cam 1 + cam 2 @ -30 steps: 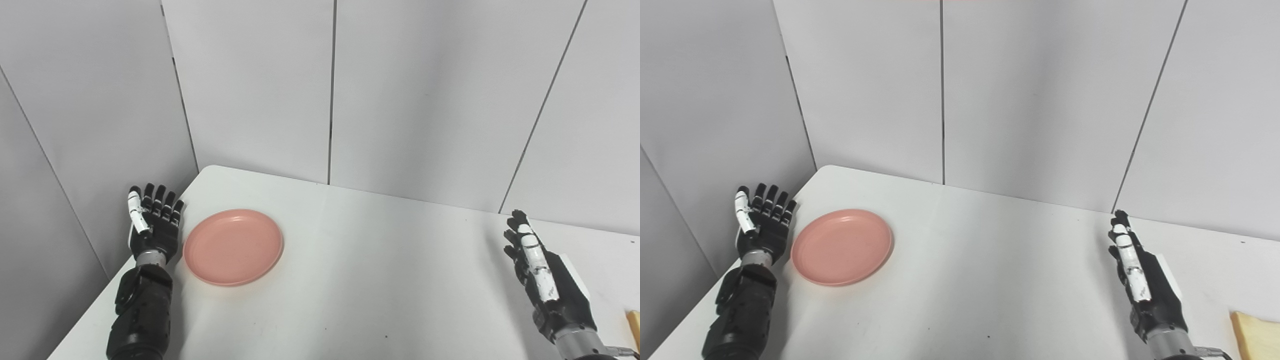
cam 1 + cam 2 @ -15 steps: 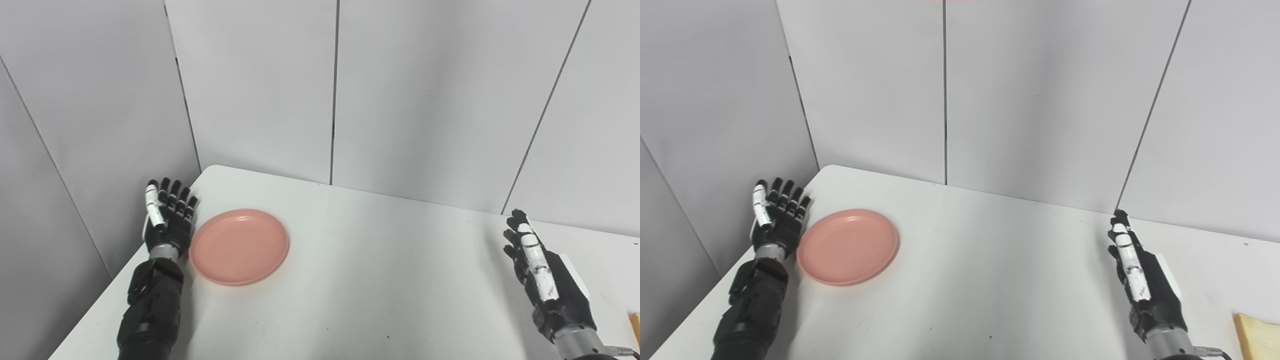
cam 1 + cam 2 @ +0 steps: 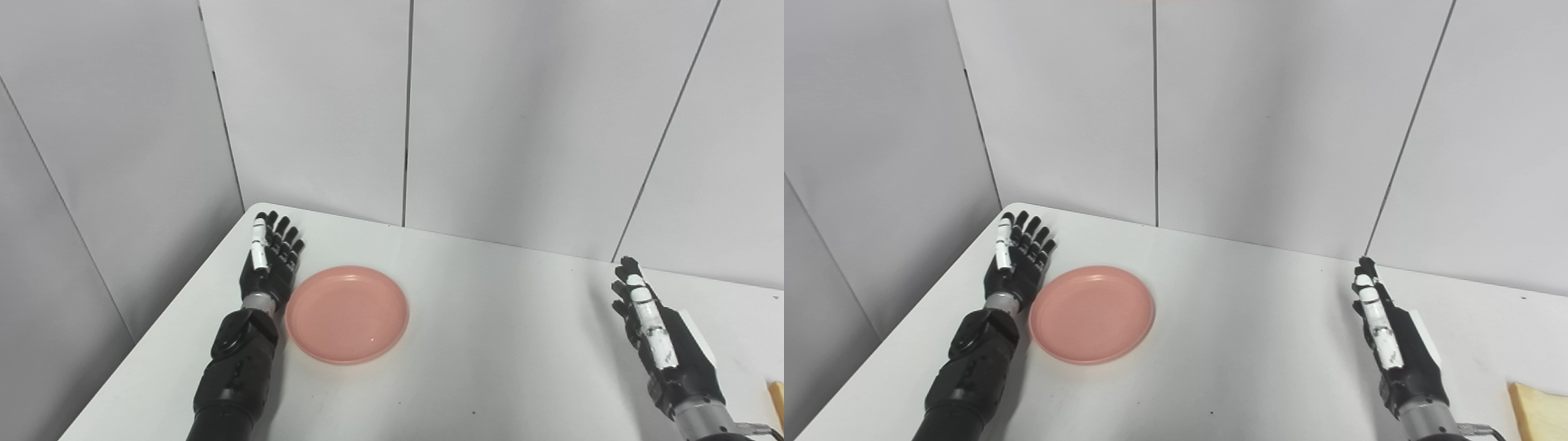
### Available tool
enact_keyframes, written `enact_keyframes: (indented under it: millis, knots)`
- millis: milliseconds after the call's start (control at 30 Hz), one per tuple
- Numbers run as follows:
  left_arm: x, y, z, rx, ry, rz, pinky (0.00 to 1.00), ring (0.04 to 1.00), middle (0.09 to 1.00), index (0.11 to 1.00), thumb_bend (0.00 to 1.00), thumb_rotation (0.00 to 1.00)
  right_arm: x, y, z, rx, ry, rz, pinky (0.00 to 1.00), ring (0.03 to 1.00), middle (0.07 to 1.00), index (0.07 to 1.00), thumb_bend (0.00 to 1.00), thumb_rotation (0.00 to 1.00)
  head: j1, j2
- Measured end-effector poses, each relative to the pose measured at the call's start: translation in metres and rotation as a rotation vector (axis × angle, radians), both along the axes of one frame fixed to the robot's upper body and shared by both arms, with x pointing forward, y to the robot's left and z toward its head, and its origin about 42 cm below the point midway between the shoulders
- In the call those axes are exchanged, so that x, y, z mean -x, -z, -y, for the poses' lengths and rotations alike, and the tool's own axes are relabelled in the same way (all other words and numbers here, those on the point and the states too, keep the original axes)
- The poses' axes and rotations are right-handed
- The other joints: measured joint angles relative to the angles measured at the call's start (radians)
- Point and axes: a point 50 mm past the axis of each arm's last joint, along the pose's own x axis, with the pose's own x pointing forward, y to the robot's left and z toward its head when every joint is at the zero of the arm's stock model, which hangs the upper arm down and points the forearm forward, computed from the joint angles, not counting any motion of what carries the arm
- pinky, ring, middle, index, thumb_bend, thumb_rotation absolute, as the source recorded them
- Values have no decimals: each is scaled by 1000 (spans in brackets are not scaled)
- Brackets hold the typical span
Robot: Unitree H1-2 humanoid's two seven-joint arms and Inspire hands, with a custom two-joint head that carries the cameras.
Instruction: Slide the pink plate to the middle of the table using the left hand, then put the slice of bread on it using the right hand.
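A pink plate [image 3: 346,313] lies on the white table [image 3: 502,361], left of the middle. My left hand [image 3: 269,263] is open, fingers straight, edge-on against the plate's left rim. My right hand [image 3: 658,334] is open and empty, raised above the table's right side. A slice of bread [image 3: 1540,409] lies at the table's near right corner, right of the right hand; only its edge [image 3: 778,401] shows in the left eye view.
Grey wall panels [image 3: 404,110] stand close behind the table and along its left side. The table's left edge [image 3: 171,306] runs just left of my left arm.
My left hand has moved right along the table with the plate against it. The plate has slid right, toward the middle. The right hand has stayed nearly still.
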Motion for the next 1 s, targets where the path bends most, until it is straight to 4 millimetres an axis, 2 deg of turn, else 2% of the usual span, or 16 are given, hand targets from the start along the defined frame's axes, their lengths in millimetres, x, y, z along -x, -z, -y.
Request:
enact_keyframes:
  millis: [167, 300, 433, 700, 1000]
  knots:
    - [-1, 0, 9, -15, 26, -3, 954, 952, 954, 945, 421, 1000, 0, 0, 0, 1, -1, 0, 1000, 1000, 1000, 1000, 86, 1000, -24, -5]
    - [-3, 1, 24, -30, 89, 7, 961, 956, 958, 959, 462, 1000, -1, 2, -1, 3, -3, -2, 1000, 1000, 1000, 1000, 97, 1000, -44, -12]
    - [0, 0, 47, -34, 186, 11, 968, 963, 962, 960, 442, 1000, -1, 3, -1, -4, -10, -1, 1000, 1000, 1000, 1000, 103, 1000, -60, -17]
    - [15, -6, 106, -48, 349, -18, 986, 963, 960, 965, 415, 1000, -2, 11, -1, -4, -8, -25, 1000, 1000, 1000, 1000, 149, 1000, -94, -21]
    - [33, -8, 151, -99, 477, -29, 1000, 991, 988, 985, 401, 1000, -3, 17, -4, -9, -11, -16, 1000, 1000, 1000, 1000, 187, 1000, -153, -23]
